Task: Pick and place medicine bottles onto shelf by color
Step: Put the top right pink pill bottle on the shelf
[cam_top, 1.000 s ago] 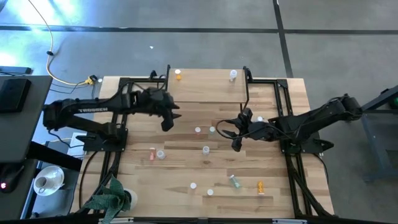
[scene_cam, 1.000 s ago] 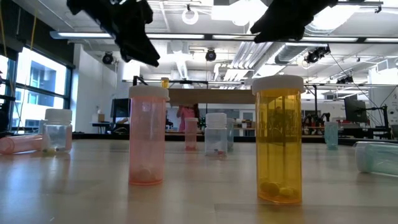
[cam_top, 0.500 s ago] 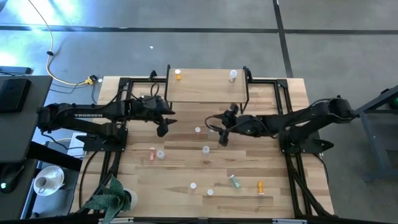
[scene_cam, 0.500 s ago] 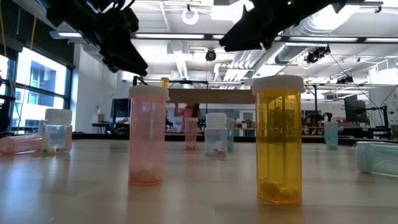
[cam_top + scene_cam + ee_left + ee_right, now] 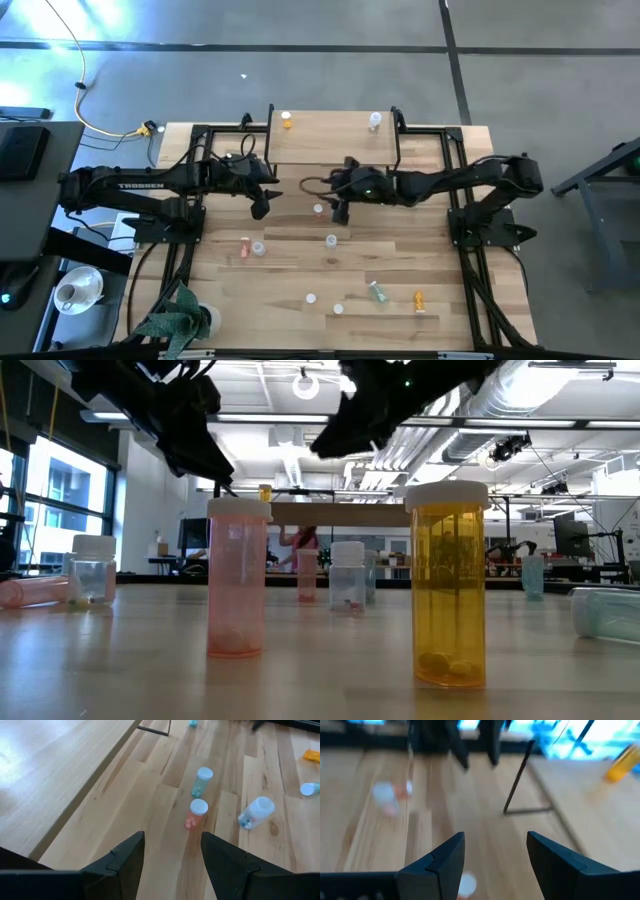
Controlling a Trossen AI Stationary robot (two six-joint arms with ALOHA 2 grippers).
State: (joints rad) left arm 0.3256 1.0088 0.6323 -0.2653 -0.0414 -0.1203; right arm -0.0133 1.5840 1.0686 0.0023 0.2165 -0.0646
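Bottles: orange bottle and pink bottle, white-capped, upright on wood table; left gripper and right gripper fingers released, empty.

The raised wood-topped shelf with black metal legs stands at the 12 o'clock edge of the wooden tabletop. On it, an orange white-capped bottle sits toward 9 o'clock and a clear white-capped bottle toward 3 o'clock. A clear central bottle stands mid-table. At its 9 o'clock a pink bottle lies just beside a clear upright bottle. At its 5 o'clock a green bottle lies near an orange table bottle. The left gripper and right gripper hang before the shelf.
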